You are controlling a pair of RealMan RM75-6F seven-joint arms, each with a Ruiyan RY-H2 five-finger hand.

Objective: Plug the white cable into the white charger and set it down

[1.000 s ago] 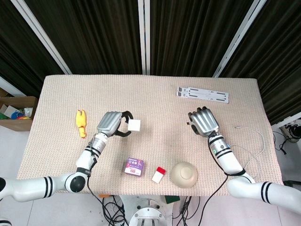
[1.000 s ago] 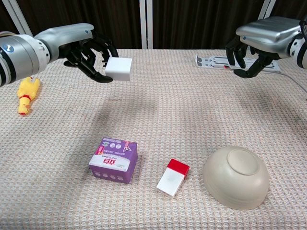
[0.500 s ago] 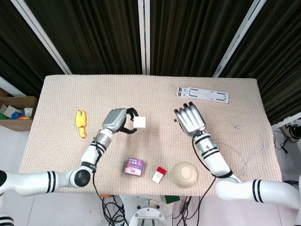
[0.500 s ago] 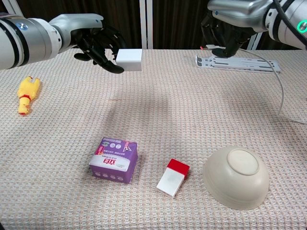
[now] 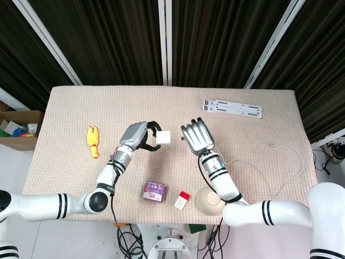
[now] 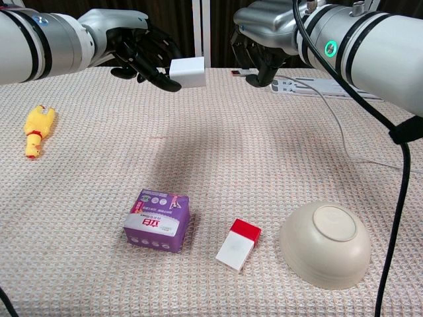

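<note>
white cube charger (image 6: 188, 71), plain-faced, pinched in left hand (image 6: 142, 54) fingers (image 6: 160, 80)

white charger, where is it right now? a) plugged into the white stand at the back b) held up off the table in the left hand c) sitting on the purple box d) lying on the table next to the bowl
b: the white charger is gripped at the fingertips of the left hand, raised above the table, with the right hand bringing the cable plug close beside it.
</note>
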